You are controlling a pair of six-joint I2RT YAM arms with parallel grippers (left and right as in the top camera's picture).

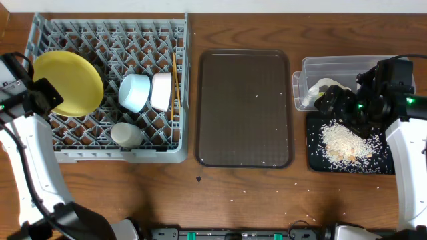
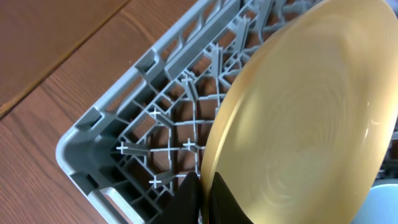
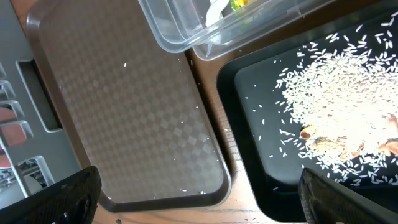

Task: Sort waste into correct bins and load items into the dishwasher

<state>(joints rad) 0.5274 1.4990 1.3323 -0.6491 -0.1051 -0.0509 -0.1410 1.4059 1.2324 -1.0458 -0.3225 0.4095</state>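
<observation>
The yellow plate (image 1: pixel 67 83) is held tilted above the left part of the grey dish rack (image 1: pixel 107 157). My left gripper (image 2: pixel 205 196) is shut on the plate's rim (image 2: pixel 311 124). The light blue bowl (image 1: pixel 133 92), white bowl (image 1: pixel 161 91), cream cup (image 1: pixel 125 135) and chopsticks (image 1: pixel 176 83) sit in the rack. The clear tub (image 1: pixel 313 67) holds crumpled white paper (image 1: pixel 325 87) and a wrapper (image 3: pixel 239 3). The black tray (image 1: pixel 317 160) holds rice grains (image 1: pixel 343 141). My right gripper (image 3: pixel 199 193) is open and empty, above the gap between the brown tray and the black tray.
The dark brown serving tray (image 1: pixel 243 107) lies between the rack and the bins, with a few stray grains on it. Scattered grains lie on the wooden table near the front edge (image 1: pixel 267 200).
</observation>
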